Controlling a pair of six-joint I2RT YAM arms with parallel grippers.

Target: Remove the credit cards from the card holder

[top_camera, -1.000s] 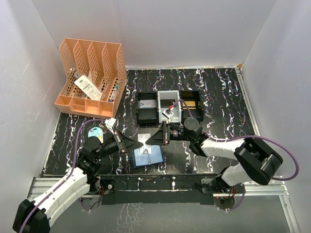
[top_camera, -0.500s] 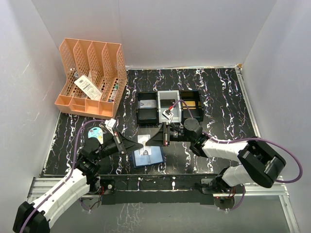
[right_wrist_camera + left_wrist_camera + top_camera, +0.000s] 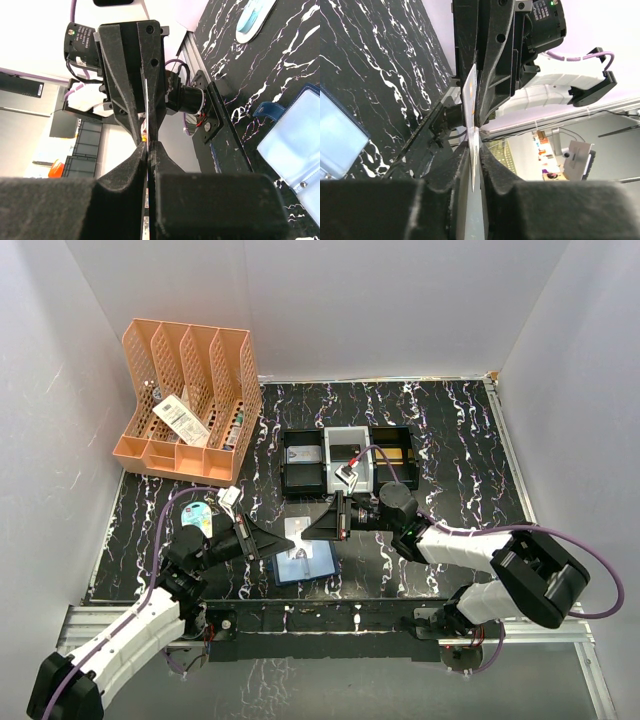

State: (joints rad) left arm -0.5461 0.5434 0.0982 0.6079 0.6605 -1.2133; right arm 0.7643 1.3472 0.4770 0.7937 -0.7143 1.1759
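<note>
Above the front of the table (image 3: 450,440), the left gripper (image 3: 286,540) and the right gripper (image 3: 313,529) are facing each other tip to tip, with a pale credit card (image 3: 299,528) held between them. Both wrist views are showing this card edge-on: the left gripper's fingers (image 3: 495,170) are slightly open around one end and the right gripper's fingers are pinching the opposite end, so only the right tool is clenched on the card. The card holder (image 3: 305,563) is lying open on the table just below them, light blue inner faces turned up, and the card is being held off it. Black and grey trays (image 3: 350,455) are sitting behind, an orange file rack (image 3: 190,390) is standing far left, and a pale blue oval case (image 3: 197,512) is lying beside the left arm
</note>
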